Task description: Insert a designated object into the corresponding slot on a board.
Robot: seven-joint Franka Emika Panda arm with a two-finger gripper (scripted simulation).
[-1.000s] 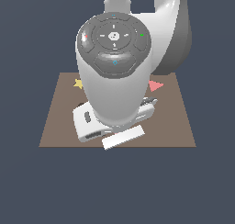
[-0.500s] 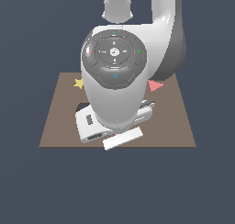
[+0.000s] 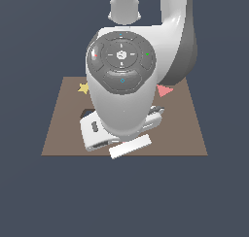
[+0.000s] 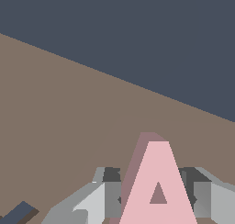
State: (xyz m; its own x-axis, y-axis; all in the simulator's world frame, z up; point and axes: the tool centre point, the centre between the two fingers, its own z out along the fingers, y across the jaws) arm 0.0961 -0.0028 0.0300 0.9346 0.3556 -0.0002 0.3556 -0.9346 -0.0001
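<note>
My gripper point(image 4: 158, 195) is clamped on the pink A piece point(image 4: 158, 182): in the wrist view one finger point(image 4: 110, 195) sits tight against one leg of the A & the other finger point(image 4: 197, 193) against the opposite leg, w/ the letter standing upright btwn them, apex pointing away from the cam. I can't tell if the A is lifted off the board point(image 4: 69, 126); its side face shows as a darker pink edge beside the front face. Beyond the A there's only bare brown board, then the dark bkgd past the board's far edge. A dark cut-out corner point(image 4: 18, 214) shows on the board off to the side of the A, past the first finger; can't tell which slot it is. In the exterior view my wrist & arm body point(image 3: 124, 85) cover the middle of the board point(image 3: 189, 134), so the A isn't visible there. Near the board's far edge, a yellow star point(image 3: 83, 88) peeks out at the exterior view's left of my arm, & a red-pink triangle point(image 3: 164, 90) at the exterior view's right.
</note>
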